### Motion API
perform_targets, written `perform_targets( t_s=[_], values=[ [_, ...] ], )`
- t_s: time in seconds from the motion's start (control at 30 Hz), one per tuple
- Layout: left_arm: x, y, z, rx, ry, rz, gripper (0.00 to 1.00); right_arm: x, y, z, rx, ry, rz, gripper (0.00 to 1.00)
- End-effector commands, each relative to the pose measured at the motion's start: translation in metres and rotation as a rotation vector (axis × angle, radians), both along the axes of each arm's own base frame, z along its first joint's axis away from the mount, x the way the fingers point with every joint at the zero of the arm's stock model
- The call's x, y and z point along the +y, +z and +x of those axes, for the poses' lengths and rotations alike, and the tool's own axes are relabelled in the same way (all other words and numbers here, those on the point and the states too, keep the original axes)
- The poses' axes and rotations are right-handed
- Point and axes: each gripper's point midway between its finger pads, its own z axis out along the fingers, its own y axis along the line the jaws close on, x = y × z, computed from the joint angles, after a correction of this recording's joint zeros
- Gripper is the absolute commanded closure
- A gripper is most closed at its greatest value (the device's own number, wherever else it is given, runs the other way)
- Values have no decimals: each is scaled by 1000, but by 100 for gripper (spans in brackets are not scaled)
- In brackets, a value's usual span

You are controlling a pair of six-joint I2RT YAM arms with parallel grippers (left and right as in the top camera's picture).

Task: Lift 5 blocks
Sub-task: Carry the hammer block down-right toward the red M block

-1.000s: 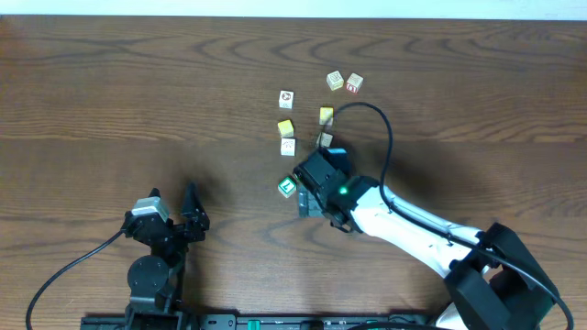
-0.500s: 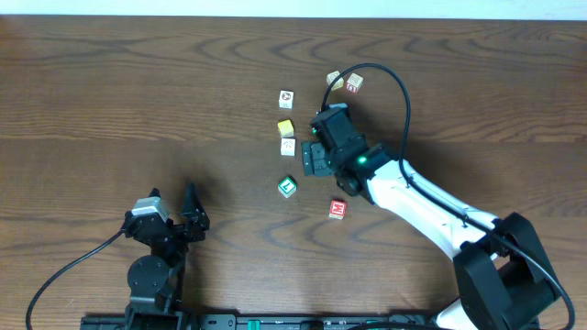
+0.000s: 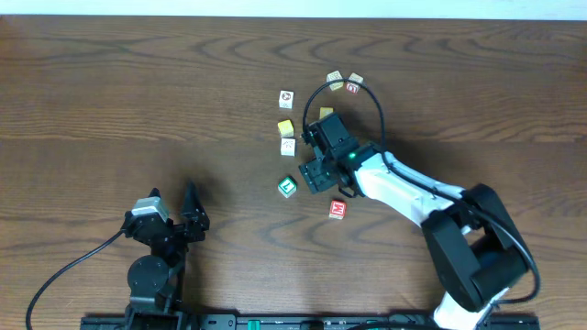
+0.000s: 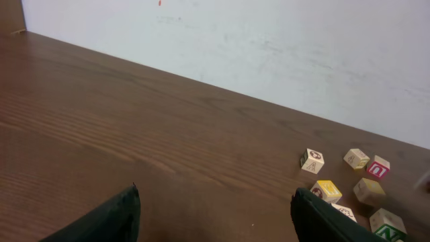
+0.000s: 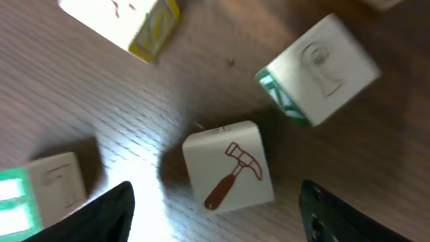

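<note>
Bench [image 3: 138,92]: dark brown wood, visible grain, smooth, low sheen; pale glare patch at lower left of the right-wrist frame.
Hammer block [image 5: 228,176]: pale bare wood, matt, red print.
Green-edged block [image 5: 316,67]: same wood, matt.
Left hand [image 4: 215,205], fingers [image 4: 114,218]: black, matt.
Right arm shell [image 3: 394,188]: white, glossy plastic.
Wall [image 4: 269,47]: white, matt.

Right hand [image 3: 310,154] hovers over blocks [image 3: 288,146] mid-tabletop [image 3: 110,92]; green block [image 3: 287,187] at its 7 o'clock, red block [image 3: 337,209] at 5 o'clock.
</note>
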Motion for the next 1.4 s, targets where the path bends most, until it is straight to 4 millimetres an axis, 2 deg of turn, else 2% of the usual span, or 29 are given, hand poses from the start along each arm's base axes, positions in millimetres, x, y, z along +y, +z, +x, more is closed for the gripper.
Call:
perform_targets(
  t_s=[0.0,0.17,0.37,0.67,0.8,1.03,1.07,1.13,1.23,1.37],
  values=[
    [3,-19,-1,61,15,10,28,4,-5,4,-9,35,-3,31],
    [3,-19,-1,61,16,10,28,8,-10,10,-27,44,2,38],
    [3,-19,-1,61,16,10,28,10,-7,19,-77,63,-1,31],
    [3,-18,-1,61,16,10,28,7,-6,23,-95,53,-19,52],
    [3,-18,-1,61,15,10,28,7,-6,22,-92,53,-21,51],
    [3,-19,-1,61,15,10,28,2,-4,25,-96,40,-52,43],
    [3,-19,-1,61,16,10,28,1,-3,26,-97,38,-58,45],
    [3,-19,-1,61,15,10,28,1,-1,27,-96,36,-59,57],
    [3,-18,-1,61,16,10,28,3,4,29,-98,37,-57,54],
    [3,-19,-1,61,15,10,28,6,9,33,-107,37,-51,57]
  ],
)
